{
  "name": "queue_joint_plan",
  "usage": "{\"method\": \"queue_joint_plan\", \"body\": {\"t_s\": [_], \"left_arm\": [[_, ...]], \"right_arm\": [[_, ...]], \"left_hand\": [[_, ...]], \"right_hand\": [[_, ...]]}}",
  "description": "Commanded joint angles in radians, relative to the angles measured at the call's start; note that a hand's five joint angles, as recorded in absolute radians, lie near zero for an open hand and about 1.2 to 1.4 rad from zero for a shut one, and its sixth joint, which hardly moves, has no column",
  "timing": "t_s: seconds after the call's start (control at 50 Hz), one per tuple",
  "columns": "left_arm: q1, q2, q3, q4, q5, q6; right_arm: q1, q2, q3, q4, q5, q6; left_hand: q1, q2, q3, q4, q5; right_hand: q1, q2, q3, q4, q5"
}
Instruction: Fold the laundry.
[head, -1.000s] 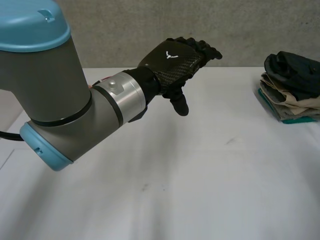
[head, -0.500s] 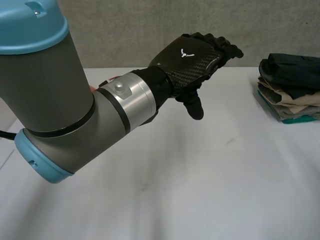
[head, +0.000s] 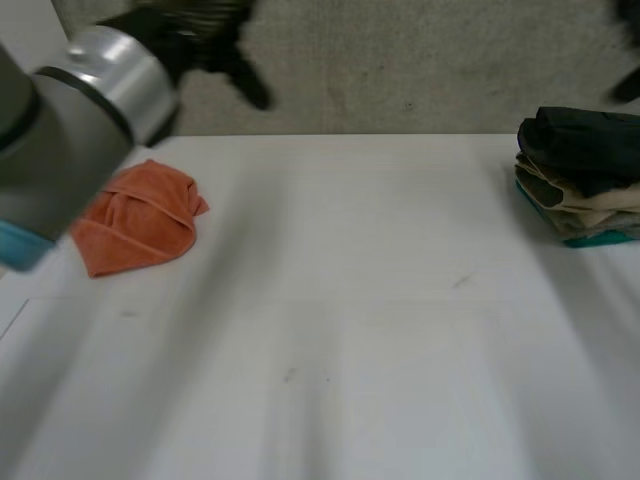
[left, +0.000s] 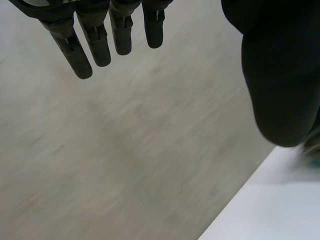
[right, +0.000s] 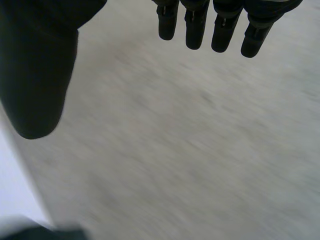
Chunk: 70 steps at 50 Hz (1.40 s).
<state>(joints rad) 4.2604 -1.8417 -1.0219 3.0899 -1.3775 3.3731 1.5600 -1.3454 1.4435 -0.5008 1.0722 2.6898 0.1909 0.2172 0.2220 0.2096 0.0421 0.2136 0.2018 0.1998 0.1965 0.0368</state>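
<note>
- Two lots of laundry lie on the white table (head: 350, 330). The leftmost is the orange cloth (head: 140, 225), crumpled and unfolded near the table's left edge. In the head view the left arm (head: 70, 130) crosses in front of part of it.
- Left hand (head: 195, 40): held high over the table's far left corner, well clear of the cloth. In its wrist view the fingers (left: 95, 42) are straight and side by side, with the thumb (left: 280, 75) well apart from them and nothing between.
- Step in hand (judgement): the pause between garments. No cloth is grasped or spread, so folding of the orange cloth is not yet begun.
- Next move (judgement): a hand must descend to the orange cloth and pinch an edge or corner. It can then draw the cloth to the open middle of the table and lay it flat. The cloth is bunched, so its corners are hard to pick out and it will probably need smoothing first.
- Middle of the table: bare, so nothing stands between the cloth and the working space.
- Stack of folded garments (head: 585, 170): at the table's right edge, a dark piece on top, beige and teal beneath, well apart from the orange cloth. It is probably finished work. A careless sweep of the right arm could topple it.
- Right hand (right: 40, 75): faces the grey wall (right: 175, 150). Its fingers (right: 220, 30) are straight and close together, the thumb is apart, and it holds nothing.
</note>
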Motion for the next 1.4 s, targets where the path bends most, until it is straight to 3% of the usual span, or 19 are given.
{"method": "queue_joint_plan", "body": {"t_s": [0.02, 0.1, 0.18, 0.26, 0.38, 0.46, 0.52, 0.54, 0.6, 0.68, 0.76, 0.84, 0.92, 1.08, 1.14, 1.2, 1.22, 1.24, 1.4], "left_arm": [[0.246, -0.109, -0.021, -0.031, -0.005, 0.185], [0.317, -0.243, -0.003, -0.028, 0.018, 0.351], [0.377, -0.434, 0.074, -0.022, 0.121, 0.524], [0.436, -0.592, 0.156, -0.022, 0.169, 0.595], [0.454, -0.755, 0.279, -0.016, 0.172, 0.615], [0.449, -0.843, 0.368, 0.006, 0.17, 0.618], [0.438, -0.858, 0.398, 0.03, 0.164, 0.617], [0.426, -0.858, 0.395, 0.045, 0.155, 0.609], [0.383, -0.829, 0.372, 0.073, 0.121, 0.597], [0.314, -0.654, 0.269, 0.111, 0.081, 0.528], [0.254, -0.477, 0.129, 0.173, 0.08, 0.425], [0.13, -0.245, -0.033, 0.21, 0.081, 0.251], [0.047, -0.139, -0.151, 0.216, 0.089, 0.128], [-0.173, -0.267, -0.247, 0.205, 0.101, 0.077], [-0.215, -0.326, -0.228, 0.196, 0.115, 0.081], [-0.217, -0.323, -0.225, 0.184, 0.123, 0.081], [-0.214, -0.308, -0.221, 0.175, 0.123, 0.081], [-0.212, -0.289, -0.221, 0.171, 0.121, 0.083], [-0.106, -0.1, -0.257, 0.158, 0.107, 0.083]], "right_arm": [[0.175, -0.026, 0.231, 0.042, -0.071, -0.08], [0.206, -0.008, 0.316, 0.134, -0.058, -0.175], [0.215, 0.018, 0.356, 0.188, -0.037, -0.237], [0.233, 0.052, 0.383, 0.205, -0.025, -0.263], [0.219, 0.058, 0.426, 0.205, -0.028, -0.261], [0.218, 0.058, 0.445, 0.205, -0.028, -0.265], [0.218, 0.058, 0.446, 0.205, -0.026, -0.265], [0.218, 0.058, 0.446, 0.205, -0.025, -0.265], [0.218, 0.054, 0.448, 0.205, -0.025, -0.263], [0.201, 0.045, 0.446, 0.194, -0.009, -0.263], [0.175, 0.038, 0.431, 0.194, 0.024, -0.255], [0.169, 0.014, 0.411, 0.194, 0.075, -0.232], [0.157, -0.021, 0.388, 0.202, 0.123, -0.176], [0.129, -0.038, 0.357, 0.203, 0.135, -0.059], [0.117, -0.038, 0.354, 0.205, 0.127, -0.053], [0.109, -0.038, 0.351, 0.206, 0.126, -0.053], [0.107, -0.037, 0.347, 0.206, 0.121, -0.051], [0.107, -0.037, 0.344, 0.206, 0.118, -0.053], [0.114, -0.029, 0.259, 0.303, 0.095, -0.064]], "left_hand": [[0.026, -0.001, -0.005, 0.007, 0.0], [0.028, 0.002, -0.003, 0.01, 0.003], [0.034, 0.008, 0.003, 0.016, 0.009], [0.046, 0.02, 0.015, 0.027, 0.02], [0.081, 0.055, 0.05, 0.063, 0.055], [0.382, 0.356, 0.351, 0.364, 0.357], [1.194, 1.168, 1.163, 1.175, 1.168], [1.205, 1.179, 1.174, 1.187, 1.18], [1.205, 1.179, 1.174, 1.187, 1.18], [1.205, 1.179, 1.174, 1.187, 1.18], [1.205, 1.179, 1.174, 1.187, 1.18], [1.205, 1.179, 1.174, 1.187, 1.18], [1.205, 1.179, 1.174, 1.187, 1.18], [1.205, 1.179, 1.174, 1.187, 1.18], [1.159, 1.133, 1.128, 1.141, 1.134], [0.67, 0.644, 0.639, 0.652, 0.645], [0.346, 0.32, 0.315, 0.327, 0.32], [0.25, 0.223, 0.219, 0.231, 0.224], [0.199, 0.172, 0.168, 0.18, 0.173]], "right_hand": [[-0.039, -0.027, -0.025, -0.022, -0.037], [-0.039, -0.027, -0.025, -0.022, -0.037], [-0.039, -0.027, -0.025, -0.022, -0.037], [-0.039, -0.027, -0.025, -0.022, -0.037], [-0.039, -0.027, -0.025, -0.022, -0.037], [-0.039, -0.027, -0.025, -0.022, -0.037], [-0.039, -0.027, -0.025, -0.022, -0.037], [-0.039, -0.027, -0.025, -0.022, -0.037], [-0.039, -0.027, -0.025, -0.022, -0.037], [-0.039, -0.027, -0.025, -0.022, -0.037], [-0.039, -0.027, -0.025, -0.022, -0.037], [-0.039, -0.027, -0.025, -0.022, -0.037], [-0.039, -0.027, -0.025, -0.022, -0.037], [-0.039, -0.027, -0.025, -0.022, -0.037], [-0.039, -0.027, -0.025, -0.022, -0.037], [-0.039, -0.027, -0.025, -0.022, -0.037], [-0.039, -0.027, -0.025, -0.022, -0.037], [-0.039, -0.027, -0.025, -0.022, -0.037], [-0.039, -0.027, -0.025, -0.022, -0.037]]}}
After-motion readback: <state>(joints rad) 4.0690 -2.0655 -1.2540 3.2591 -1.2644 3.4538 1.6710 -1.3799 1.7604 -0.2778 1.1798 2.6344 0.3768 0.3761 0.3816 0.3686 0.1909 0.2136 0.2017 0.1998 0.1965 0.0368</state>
